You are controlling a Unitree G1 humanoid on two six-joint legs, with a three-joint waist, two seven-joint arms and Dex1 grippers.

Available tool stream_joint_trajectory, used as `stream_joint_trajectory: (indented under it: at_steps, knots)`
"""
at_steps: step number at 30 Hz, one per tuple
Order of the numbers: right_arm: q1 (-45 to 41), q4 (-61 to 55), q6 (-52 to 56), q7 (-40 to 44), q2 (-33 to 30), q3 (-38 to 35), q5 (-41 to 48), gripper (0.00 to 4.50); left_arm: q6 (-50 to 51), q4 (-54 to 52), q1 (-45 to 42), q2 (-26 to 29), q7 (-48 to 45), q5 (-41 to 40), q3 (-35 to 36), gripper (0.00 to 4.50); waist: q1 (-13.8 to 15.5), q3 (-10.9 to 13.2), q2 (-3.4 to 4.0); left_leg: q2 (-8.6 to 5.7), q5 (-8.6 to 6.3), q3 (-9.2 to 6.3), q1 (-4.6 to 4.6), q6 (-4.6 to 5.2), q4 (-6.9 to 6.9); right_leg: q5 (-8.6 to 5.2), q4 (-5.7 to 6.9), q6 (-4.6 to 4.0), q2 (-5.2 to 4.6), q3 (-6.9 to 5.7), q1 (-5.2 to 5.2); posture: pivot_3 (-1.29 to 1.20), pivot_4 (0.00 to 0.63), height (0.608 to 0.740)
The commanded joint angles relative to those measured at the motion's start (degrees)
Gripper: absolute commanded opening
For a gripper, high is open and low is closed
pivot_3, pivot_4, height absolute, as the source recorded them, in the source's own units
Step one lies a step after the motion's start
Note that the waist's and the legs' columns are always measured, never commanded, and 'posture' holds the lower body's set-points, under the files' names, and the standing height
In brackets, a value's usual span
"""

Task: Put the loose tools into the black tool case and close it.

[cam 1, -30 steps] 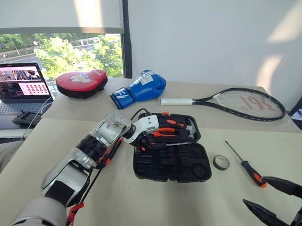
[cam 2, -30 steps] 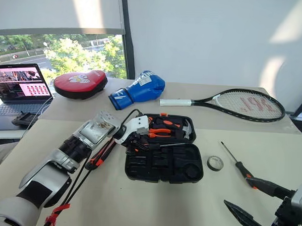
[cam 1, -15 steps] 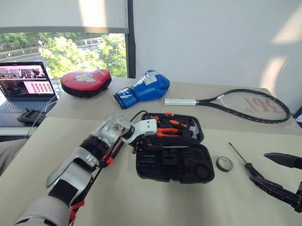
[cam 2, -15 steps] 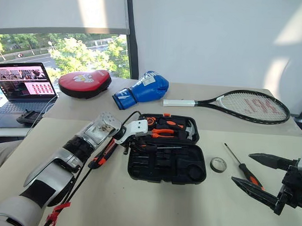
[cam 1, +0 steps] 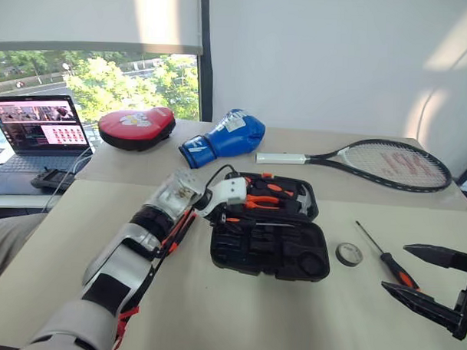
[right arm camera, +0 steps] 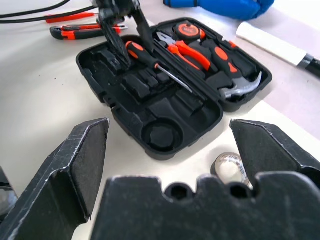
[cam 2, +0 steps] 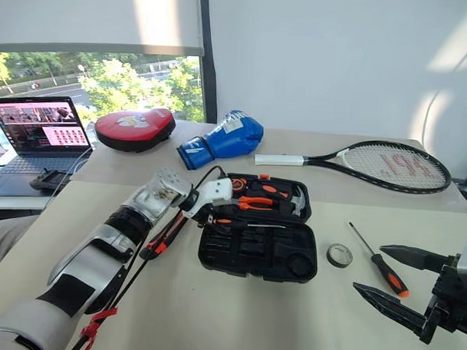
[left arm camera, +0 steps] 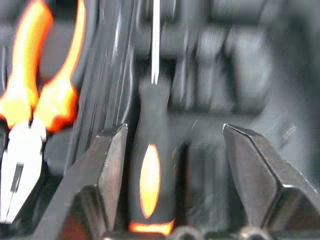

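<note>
1. Left pincer (right arm camera: 120,30) sits over the black tool case (cam 2: 258,253), fingers apart. A screwdriver (left arm camera: 150,175) lies between them in a recess, apparently let go, so I read this as a release.
2. Case lies open on the table (cam 2: 213,320), lid flat, recesses up so the tools can drop in.
3. Right pincer (cam 2: 402,281) hovers spread wide, empty, likely lined up for the next pick.
4. Second screwdriver (cam 2: 380,262) lies just ahead of its fingertips, between them and the case; grey tape roll (cam 2: 338,255) just beyond that, beside the case.
5. Utility knife (right arm camera: 75,33) and slim orange tool (right arm camera: 65,17) lie outside the case, just behind the left pincer.
</note>
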Motion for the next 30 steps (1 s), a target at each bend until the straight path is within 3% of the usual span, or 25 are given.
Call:
stream_joint_trajectory:
  at_steps: [1, 6, 7, 12, 18, 22, 30]
  knots:
    - [0.63, -2.1, 0.06, -1.08, 1.51, -1.7, 1.41, 4.5, 12.2, -11.27, 4.92, -0.21, 5.98, -5.84, 6.89, 2.09, -0.17, -0.05, 0.08, 0.0, 0.01, -0.01, 0.01, -0.01, -0.01, 0.0, -0.01, 0.01, 0.0, -0.01, 0.03, 0.0, 0.15, 0.74]
    - [0.19, -3.11, -0.1, -2.65, 2.27, -0.33, 1.69, 4.5, 16.01, -18.58, 12.95, -5.07, 20.1, -5.38, 10.31, 0.15, -0.22, -0.09, 0.16, -0.09, -0.05, -0.01, 0.09, 0.07, -0.01, -0.07, -0.04, 0.12, -0.02, 0.1, 0.15, 0.0, 0.15, 0.74]
    - [-0.03, -3.14, -0.15, -2.91, 2.17, -0.14, 1.72, 4.5, 15.03, -18.56, 14.36, -6.66, 23.38, -4.9, 10.87, 0.07, -0.07, -0.08, 0.14, -0.1, -0.07, -0.01, 0.08, 0.1, -0.02, -0.04, -0.06, 0.15, -0.02, 0.11, 0.15, 0.0, 0.15, 0.74]
    - [-1.01, -3.37, 0.0, -3.91, 1.69, 0.45, 1.85, 4.5, 12.03, -16.45, 18.6, -9.35, 31.55, -1.03, 8.14, 0.07, 0.29, -0.08, 0.14, -0.16, -0.2, -0.03, 0.1, 0.32, 0.01, 0.08, -0.07, 0.16, -0.11, 0.18, 0.17, 0.0, 0.15, 0.74]
    - [-0.43, -4.8, 2.06, -6.12, 1.01, 0.65, 2.62, 4.5, 11.31, -14.13, 21.28, -6.54, 30.58, 3.97, -0.36, 0.07, 0.11, -0.27, 0.31, -0.13, -0.3, -0.02, 0.71, 0.4, -0.15, 0.09, -0.1, 0.12, -0.15, 0.29, 0.64, 0.0, 0.15, 0.74]
    - [-1.27, -6.27, 5.12, -11.77, 0.18, 3.28, 1.81, 4.5, 9.53, -11.45, 20.08, -5.14, 31.09, 5.27, -1.04, 0.07, -0.13, -0.63, 0.51, -0.05, -0.39, -0.03, 1.18, 0.44, -0.18, 0.04, -0.22, 0.1, -0.38, 0.28, 1.08, 0.0, 0.15, 0.74]
    - [-4.67, -6.47, 7.27, -17.18, -1.22, 8.15, 0.47, 4.5, 3.92, -6.46, 18.63, -2.04, 30.95, 7.11, -1.59, 0.07, -0.66, -0.97, 0.84, -0.01, -0.38, 0.04, 1.26, 0.42, -0.2, 0.02, -0.19, 0.1, -0.3, 0.34, 1.08, 0.0, 0.15, 0.74]
